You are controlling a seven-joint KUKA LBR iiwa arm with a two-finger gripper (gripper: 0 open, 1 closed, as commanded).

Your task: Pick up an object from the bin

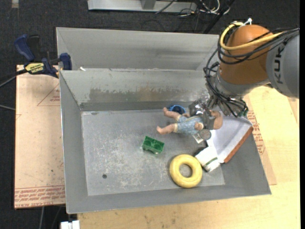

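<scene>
The pincer (pixel 205 119) sits low near the right wall of the bin (pixel 71 128), right on the upper body of 1 doll (pixel 183 124). From here I cannot tell whether it is released or clenched. The doll, in pale blue, stretches leftward from the pincer with its legs spread. Left of the pincer, just behind the doll, lies a small blue thing (pixel 177 109). In front of the pincer lie a white sheet (pixel 228 132) with an orange edge and a white block (pixel 208 157). Nearer me is a yellow ring (pixel 186 171), and well to the pincer's left a green brick (pixel 153 144).

Grey arm (pixel 285 68), orange cover (pixel 245 56), black cables (pixel 228 98)
</scene>
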